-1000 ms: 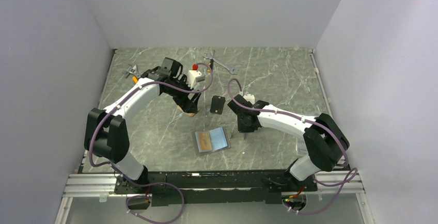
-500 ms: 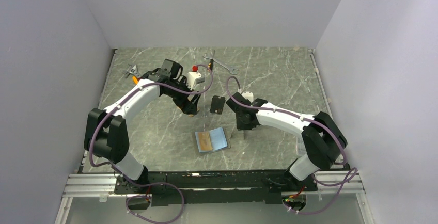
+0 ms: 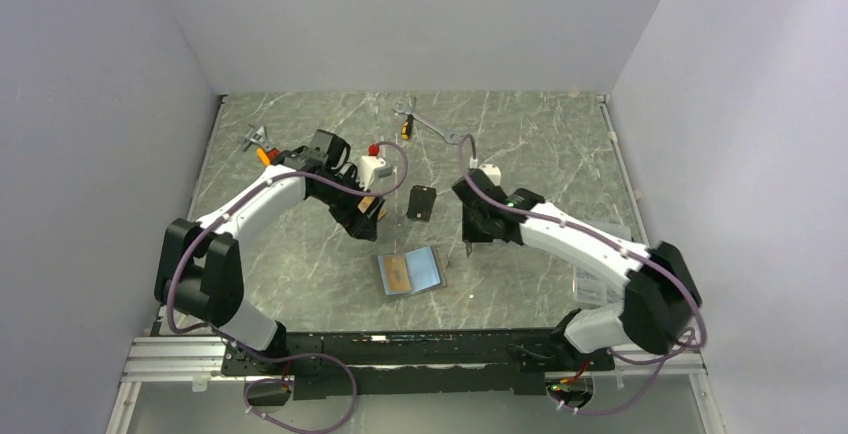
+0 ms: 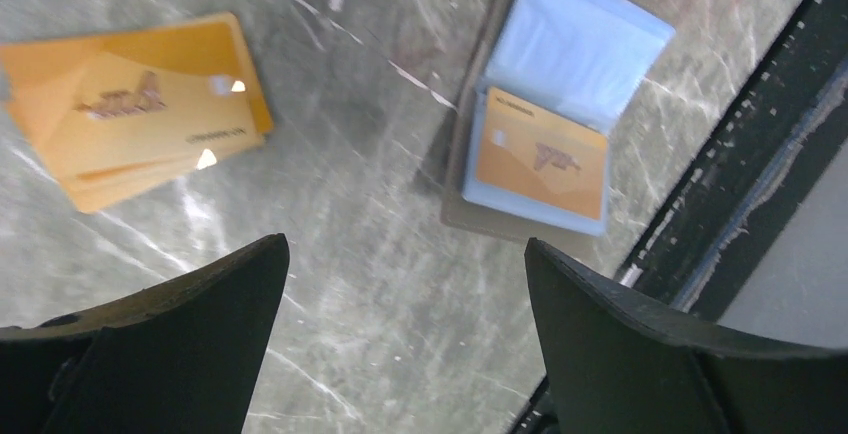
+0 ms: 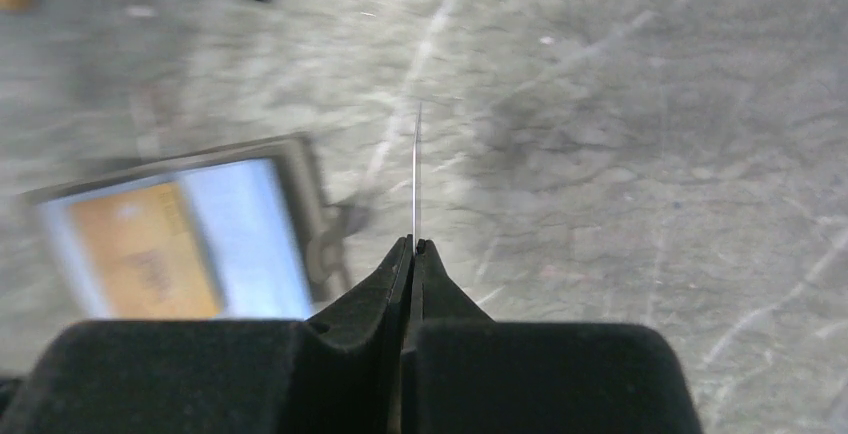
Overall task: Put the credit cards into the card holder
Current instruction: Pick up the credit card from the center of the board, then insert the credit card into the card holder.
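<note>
Grey marbled tabletop carries the open card holder, one orange card in its pocket. Left fingers spread wide above loose orange cards; right fingers pinch a thin card edge-on.

Grey marbled table carried the open card holder flat near the front edge, with one orange card in its left pocket. Fanned orange cards lay behind it to the left, and a black card lay near those. A wrench lay near the back edge and a small metal tool at back left.
</note>
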`<state>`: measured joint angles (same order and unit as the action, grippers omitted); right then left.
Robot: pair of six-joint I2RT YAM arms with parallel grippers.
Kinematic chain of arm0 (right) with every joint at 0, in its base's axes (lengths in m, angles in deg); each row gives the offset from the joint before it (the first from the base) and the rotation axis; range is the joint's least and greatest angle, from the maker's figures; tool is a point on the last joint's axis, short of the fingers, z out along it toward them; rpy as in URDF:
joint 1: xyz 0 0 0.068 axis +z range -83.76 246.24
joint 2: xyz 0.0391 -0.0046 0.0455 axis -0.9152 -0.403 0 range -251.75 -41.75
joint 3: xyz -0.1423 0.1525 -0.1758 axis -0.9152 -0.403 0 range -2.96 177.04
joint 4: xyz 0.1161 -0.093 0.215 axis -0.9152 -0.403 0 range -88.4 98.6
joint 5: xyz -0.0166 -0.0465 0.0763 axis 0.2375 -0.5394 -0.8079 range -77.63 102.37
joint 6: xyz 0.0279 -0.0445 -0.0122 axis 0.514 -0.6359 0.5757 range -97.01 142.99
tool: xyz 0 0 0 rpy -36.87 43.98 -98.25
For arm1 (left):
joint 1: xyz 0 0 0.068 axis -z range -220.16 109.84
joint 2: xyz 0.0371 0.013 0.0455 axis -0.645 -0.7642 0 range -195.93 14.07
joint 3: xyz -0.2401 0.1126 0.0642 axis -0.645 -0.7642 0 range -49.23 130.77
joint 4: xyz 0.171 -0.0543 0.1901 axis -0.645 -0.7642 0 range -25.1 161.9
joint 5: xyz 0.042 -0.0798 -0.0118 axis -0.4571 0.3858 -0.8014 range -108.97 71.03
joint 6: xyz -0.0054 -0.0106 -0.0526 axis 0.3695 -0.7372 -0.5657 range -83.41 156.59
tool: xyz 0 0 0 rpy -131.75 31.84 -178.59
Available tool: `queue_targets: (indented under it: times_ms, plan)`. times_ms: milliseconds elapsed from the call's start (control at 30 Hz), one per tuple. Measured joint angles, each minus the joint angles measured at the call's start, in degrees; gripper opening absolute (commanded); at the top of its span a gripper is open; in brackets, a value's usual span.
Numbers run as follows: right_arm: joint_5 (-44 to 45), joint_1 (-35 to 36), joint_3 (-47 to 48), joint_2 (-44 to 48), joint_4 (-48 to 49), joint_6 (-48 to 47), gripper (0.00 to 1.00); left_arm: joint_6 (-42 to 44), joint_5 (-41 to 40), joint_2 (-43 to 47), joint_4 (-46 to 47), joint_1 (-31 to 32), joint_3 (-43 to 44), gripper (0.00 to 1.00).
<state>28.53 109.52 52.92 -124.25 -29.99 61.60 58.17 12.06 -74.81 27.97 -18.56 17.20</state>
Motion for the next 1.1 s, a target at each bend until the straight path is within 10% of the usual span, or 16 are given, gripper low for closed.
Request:
queue_targets:
  times_ms: [267, 1100]
  plan:
    - [-12.02, 0.02, -3.56, 14.97, 10.99, -2.58, 0.0, -3.34, 5.07, 2.67, -2.8, 0.0, -7.23, 0.86]
    - [-24.17, 2.73, -18.47, 11.13, 23.69, -2.43, 0.0, -9.27, 6.56, -11.28, -1.95, 3.89, -5.42, 0.25]
